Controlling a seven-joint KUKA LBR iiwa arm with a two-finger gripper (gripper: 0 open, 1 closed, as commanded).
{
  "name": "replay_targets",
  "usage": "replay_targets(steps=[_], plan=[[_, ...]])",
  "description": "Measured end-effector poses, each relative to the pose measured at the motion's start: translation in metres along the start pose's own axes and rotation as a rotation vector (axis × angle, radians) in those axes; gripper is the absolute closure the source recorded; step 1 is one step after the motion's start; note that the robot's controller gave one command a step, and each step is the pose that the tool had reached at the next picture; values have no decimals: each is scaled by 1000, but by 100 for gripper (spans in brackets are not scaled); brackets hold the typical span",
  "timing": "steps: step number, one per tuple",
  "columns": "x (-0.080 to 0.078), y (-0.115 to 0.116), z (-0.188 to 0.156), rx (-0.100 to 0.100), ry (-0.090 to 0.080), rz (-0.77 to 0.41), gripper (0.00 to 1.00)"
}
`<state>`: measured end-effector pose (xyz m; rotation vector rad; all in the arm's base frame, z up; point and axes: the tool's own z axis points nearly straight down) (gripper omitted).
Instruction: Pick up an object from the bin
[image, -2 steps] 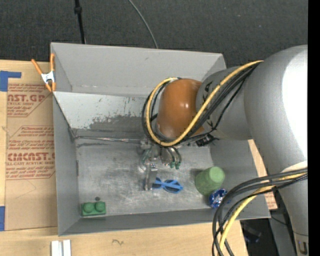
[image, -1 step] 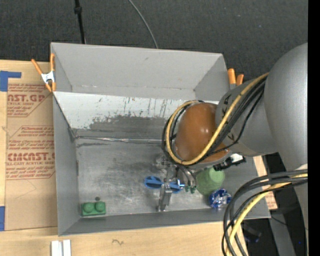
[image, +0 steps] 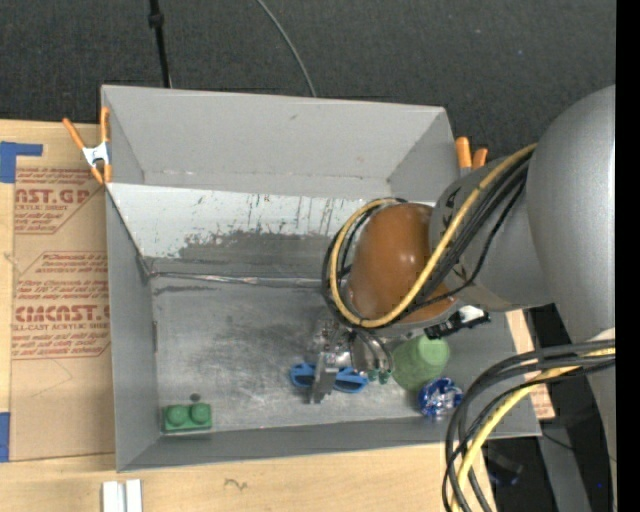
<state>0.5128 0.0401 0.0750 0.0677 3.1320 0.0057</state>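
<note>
The gripper (image: 335, 368) is lowered to the floor of the bin (image: 200, 330) near its front wall, directly on a flat blue plastic piece (image: 303, 377). I cannot tell whether the gripper is open or closed. A green cylinder (image: 420, 362) stands just beside it, and a green block (image: 187, 416) lies well apart in the front corner.

Red print runs over the cardboard sheet (image: 50, 260) lying left of the bin (image: 270, 150). Its large letters read "CAST.GP", cut off at the start. Lower down a smaller line reads "-CAST ACRYLIC SHE", cut off at both ends. The fine lines between are too small to read.
</note>
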Motion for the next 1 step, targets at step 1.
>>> replay_targets(steps=[1], plan=[[-15, 26, -151, 1, 2, -424, 100]])
